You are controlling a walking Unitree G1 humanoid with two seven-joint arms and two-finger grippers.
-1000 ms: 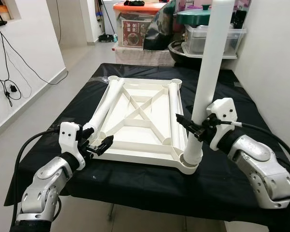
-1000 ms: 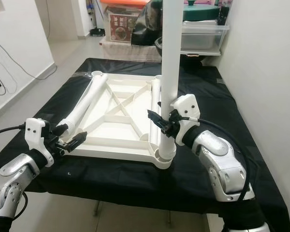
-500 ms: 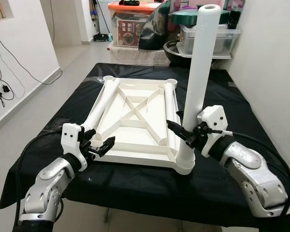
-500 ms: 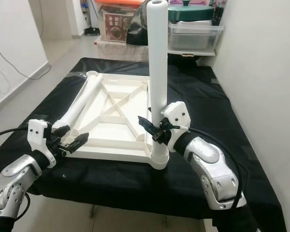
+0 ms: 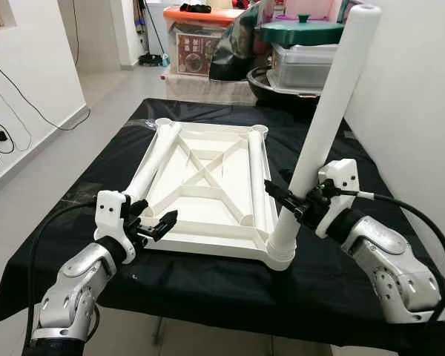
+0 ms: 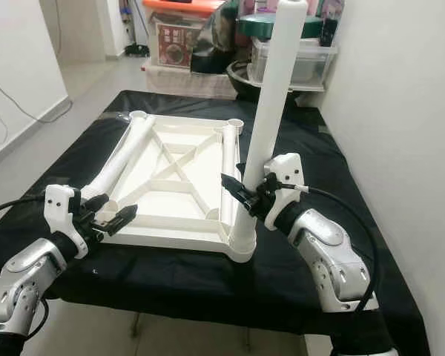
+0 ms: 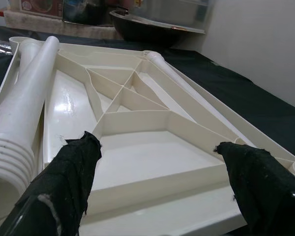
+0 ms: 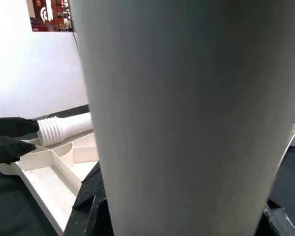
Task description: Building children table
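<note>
Plastic, smooth and glossy white, makes up the upturned rectangular ribbed tabletop lying on the matte black cloth-covered table. The right gripper pinches a long white cylindrical plastic leg, which leans to the right with its ridged foot in the near right corner socket. The left gripper hovers at the near left corner with its fabric-wrapped fingers spread. Three more white tubular legs lie flat along the tabletop's long sides.
</note>
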